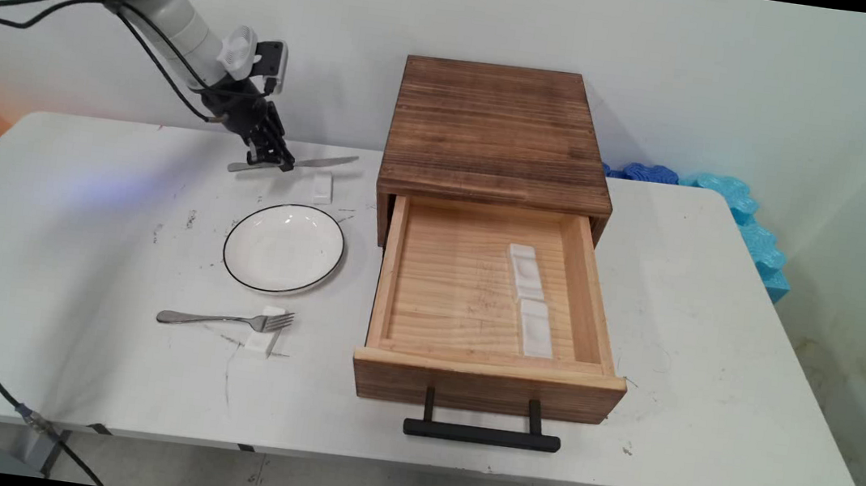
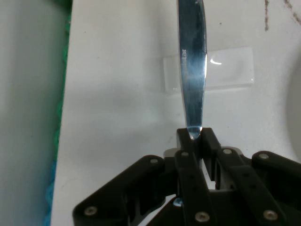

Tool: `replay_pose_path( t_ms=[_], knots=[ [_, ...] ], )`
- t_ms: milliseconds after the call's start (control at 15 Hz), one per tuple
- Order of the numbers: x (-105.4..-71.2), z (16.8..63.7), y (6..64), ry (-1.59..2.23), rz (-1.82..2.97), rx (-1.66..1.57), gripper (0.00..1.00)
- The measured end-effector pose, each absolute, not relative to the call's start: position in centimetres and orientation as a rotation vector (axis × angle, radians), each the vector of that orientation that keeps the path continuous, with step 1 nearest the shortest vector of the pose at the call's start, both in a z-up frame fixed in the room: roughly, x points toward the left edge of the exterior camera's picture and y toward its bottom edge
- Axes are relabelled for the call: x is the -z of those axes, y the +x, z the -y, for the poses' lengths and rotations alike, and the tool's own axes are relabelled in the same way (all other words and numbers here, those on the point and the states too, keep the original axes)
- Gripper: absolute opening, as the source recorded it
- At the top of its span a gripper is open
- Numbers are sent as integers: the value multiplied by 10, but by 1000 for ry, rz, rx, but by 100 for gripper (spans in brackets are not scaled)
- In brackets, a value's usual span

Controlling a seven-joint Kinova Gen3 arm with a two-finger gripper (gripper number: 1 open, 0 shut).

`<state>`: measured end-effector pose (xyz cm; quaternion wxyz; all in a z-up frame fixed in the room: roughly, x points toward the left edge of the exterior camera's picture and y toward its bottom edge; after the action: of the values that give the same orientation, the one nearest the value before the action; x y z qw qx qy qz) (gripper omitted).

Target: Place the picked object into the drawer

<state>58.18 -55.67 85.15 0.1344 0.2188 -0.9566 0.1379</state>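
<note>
Upper left of the frame, gripper [image 1: 273,161] clenches a knife [image 1: 320,162] by its handle, blade lifted clear above a white rest [image 2: 209,69] near the plate [image 1: 284,247].

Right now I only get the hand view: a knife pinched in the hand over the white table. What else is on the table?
Observer: A fork lies toward the table's near edge, its tines on a small white rest.
Operator: Anything between it and the knife?
Observer: A whole white plate with a black rim, nothing on it.
Operator: And further right?
Observer: A wooden drawer stands pulled open, with two white rests inside.
</note>
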Motion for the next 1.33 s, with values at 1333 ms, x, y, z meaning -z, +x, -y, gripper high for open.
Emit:
replay_pose_path(
  t_ms=[1333],
  knots=[
    [-872, 545, 576, 638, 2766, -445, 0]
  ],
)
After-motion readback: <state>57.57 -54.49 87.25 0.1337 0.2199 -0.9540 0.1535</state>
